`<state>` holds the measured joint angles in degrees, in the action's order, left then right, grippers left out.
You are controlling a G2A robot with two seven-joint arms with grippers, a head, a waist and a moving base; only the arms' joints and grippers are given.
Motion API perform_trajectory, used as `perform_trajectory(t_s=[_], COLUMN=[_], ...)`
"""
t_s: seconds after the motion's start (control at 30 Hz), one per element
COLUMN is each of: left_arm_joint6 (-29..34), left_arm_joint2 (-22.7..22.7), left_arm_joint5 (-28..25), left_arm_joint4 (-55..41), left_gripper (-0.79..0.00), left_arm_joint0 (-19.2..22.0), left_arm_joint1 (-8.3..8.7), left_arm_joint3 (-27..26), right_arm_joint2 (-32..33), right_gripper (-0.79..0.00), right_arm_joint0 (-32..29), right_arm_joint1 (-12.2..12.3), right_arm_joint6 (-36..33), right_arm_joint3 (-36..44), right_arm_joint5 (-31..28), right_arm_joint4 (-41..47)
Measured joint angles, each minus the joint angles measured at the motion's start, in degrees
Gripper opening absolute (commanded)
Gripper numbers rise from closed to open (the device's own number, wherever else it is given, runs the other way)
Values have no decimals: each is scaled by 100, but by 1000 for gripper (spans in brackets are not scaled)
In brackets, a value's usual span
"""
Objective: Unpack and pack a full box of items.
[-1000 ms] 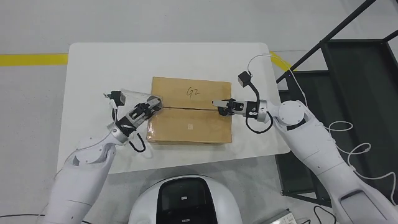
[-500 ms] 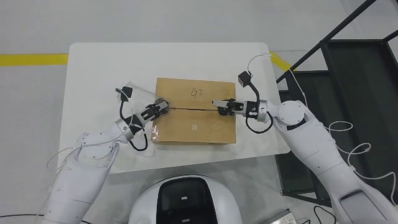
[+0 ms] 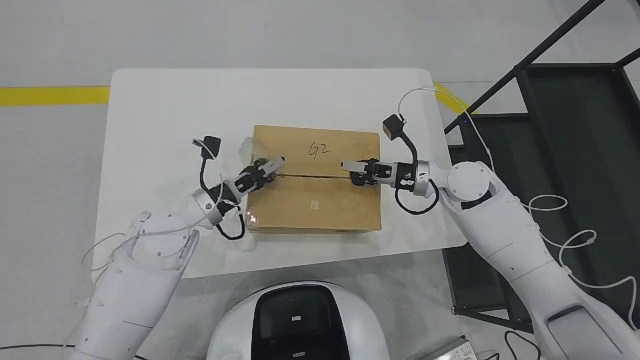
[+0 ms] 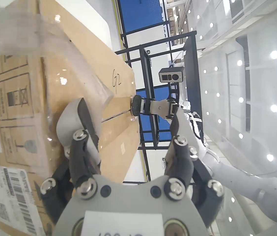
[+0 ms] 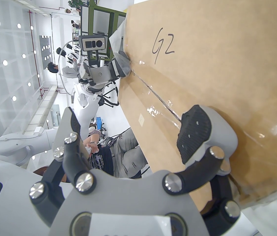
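Cardboard makes up the one container: a flat, rectangular brown box (image 3: 315,200) with both top flaps down, so whatever it holds is hidden. It lies on the white table (image 3: 160,110) between the two pincers, and its straight centre seam (image 5: 153,94) runs from one to the other. The left pincer (image 3: 269,168) is at one end of that seam with its jaws spread wide. One grey-backed finger (image 4: 72,116) is over the box's end edge and the other is out in the air beyond it. Just beside that finger a strip of clear, glossy tape (image 4: 89,79) stands up off the cardboard, wrinkled and translucent; whether it clings to the finger I cannot tell. White printed labels (image 4: 8,183) cover the box wall nearest this pincer, and a handwritten pen mark sits on one top flap. The right pincer (image 3: 350,167) is at the opposite end of the seam, also wide open. Its black textured pad (image 5: 193,133) lies on the top, where shiny tape crosses the joint, and its other finger is clear of the box side. Compared with a second ago, the left pincer has pushed in over the box end toward the right pincer. The box has slid slightly that way, and the right pincer has kept its place.
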<state>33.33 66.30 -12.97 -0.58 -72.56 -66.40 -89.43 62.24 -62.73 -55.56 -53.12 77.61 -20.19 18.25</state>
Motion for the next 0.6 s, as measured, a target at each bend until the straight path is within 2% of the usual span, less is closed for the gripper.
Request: perform_trajectory(t_s=[0.33, 0.6], left_arm_joint6=[72, -183], left_arm_joint2=[-396, -643], left_arm_joint5=[-165, -423], left_arm_joint4=[-46, -256], left_gripper=[0, 0], left_arm_joint0=[199, 462], left_arm_joint1=[-89, -198], left_arm_joint3=[-4, 232], right_arm_joint2=[0, 0], right_gripper=[0, 0], right_arm_joint0=[0, 0], right_arm_joint1=[0, 0], right_arm_joint6=[0, 0], right_arm_joint3=[0, 0], right_arm_joint5=[0, 0], right_arm_joint4=[0, 0])
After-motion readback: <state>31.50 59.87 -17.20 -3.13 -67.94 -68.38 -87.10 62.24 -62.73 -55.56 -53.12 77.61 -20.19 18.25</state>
